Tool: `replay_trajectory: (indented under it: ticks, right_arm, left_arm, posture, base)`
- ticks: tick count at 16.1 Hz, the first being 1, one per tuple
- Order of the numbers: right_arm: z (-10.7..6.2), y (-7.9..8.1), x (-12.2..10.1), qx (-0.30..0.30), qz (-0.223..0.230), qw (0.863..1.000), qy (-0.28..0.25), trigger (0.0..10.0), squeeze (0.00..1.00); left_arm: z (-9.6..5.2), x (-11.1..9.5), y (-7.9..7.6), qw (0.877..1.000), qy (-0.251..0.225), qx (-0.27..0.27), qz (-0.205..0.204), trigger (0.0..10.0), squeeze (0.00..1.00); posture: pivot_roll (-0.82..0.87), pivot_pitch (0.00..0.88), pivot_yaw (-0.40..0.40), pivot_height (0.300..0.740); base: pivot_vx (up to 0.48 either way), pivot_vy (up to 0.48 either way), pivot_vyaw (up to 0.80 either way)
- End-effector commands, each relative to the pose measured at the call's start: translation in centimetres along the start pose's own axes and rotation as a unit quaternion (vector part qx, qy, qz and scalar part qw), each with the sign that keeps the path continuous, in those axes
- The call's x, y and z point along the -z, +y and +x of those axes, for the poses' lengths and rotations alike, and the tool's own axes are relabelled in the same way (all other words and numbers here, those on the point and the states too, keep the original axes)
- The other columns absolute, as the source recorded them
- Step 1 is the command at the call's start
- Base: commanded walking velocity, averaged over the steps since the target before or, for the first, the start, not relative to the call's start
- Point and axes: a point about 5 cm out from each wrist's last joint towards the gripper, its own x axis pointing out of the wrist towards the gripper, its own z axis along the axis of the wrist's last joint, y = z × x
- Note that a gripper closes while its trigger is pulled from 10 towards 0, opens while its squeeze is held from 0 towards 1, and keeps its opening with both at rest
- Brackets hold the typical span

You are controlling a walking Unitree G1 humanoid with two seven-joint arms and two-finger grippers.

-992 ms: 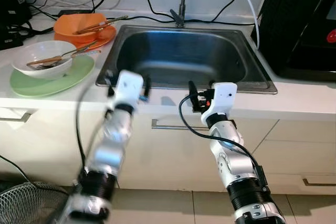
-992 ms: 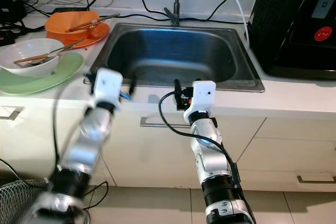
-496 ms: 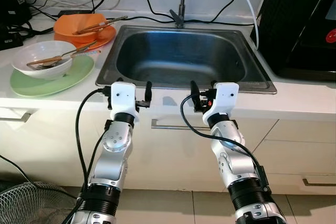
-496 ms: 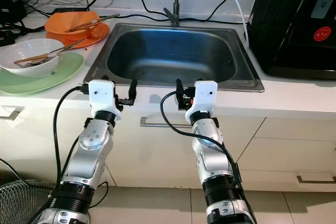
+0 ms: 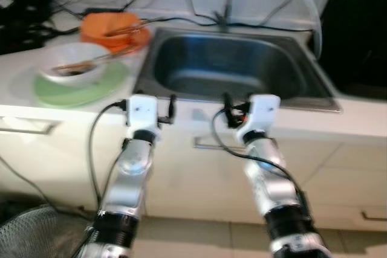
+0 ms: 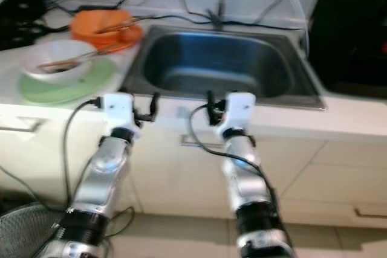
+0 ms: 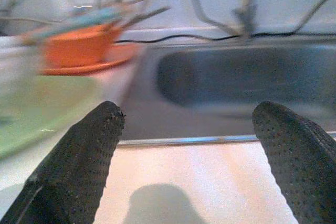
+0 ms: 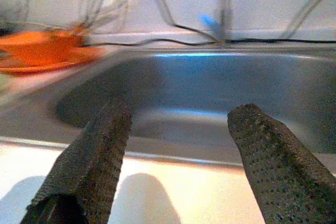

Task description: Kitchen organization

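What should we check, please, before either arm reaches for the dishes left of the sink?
1. Left gripper open and holding nothing: ok, fingers spread over the counter edge.
2. Right gripper open and holding nothing: ok, fingers spread in front of the sink.
3. Sink free to take dishes: ok, basin looks bare.
4. White bowl steady on the green plate: ok, though utensils lie loose in it.
5. Orange bowl easy to grasp: not ok, utensils stick out over its rim and cables run just behind.
6. Head views sharp enough to aim: not ok, both are blurred.
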Motion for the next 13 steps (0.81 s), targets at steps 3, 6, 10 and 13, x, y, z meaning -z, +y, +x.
replay_trajectory:
  ticks: [3, 6, 10, 13]
  right_arm:
    - [-0.35, -1.12, 0.31, 0.018, 0.002, 1.0, 0.004, 10.0, 0.0]
    - [-0.36, -1.2, 0.34, 0.02, 0.004, 1.0, 0.005, 10.0, 0.0]
    - [-0.4, -1.12, 0.45, 0.02, 0.007, 1.0, 0.006, 10.0, 0.0]
    - [-0.46, -1.13, 0.58, 0.02, 0.008, 1.0, 0.008, 10.0, 0.0]
  left_arm:
    - [-0.01, -0.16, -0.7, 1.0, 0.001, 0.003, 0.003, 10.0, 0.0]
    - [-0.01, -0.22, -0.64, 1.0, -0.002, 0.001, 0.014, 10.0, 0.0]
    - [0.0, -0.49, -0.9, 1.0, -0.01, 0.008, 0.014, 10.0, 0.0]
    - [0.01, -0.5, -1.15, 1.0, -0.009, 0.012, 0.015, 10.0, 0.0]
  posture:
    - [0.08, 0.033, -0.004, 0.74]
    - [0.08, 0.038, -0.003, 0.74]
    - [0.08, 0.04, -0.001, 0.74]
    - [0.08, 0.041, -0.001, 0.74]
  base:
    - [0.0, 0.427, 0.0]
    - [0.0, 0.0, 0.0]
    - [0.0, 0.0, 0.0]
    - [0.0, 0.0, 0.0]
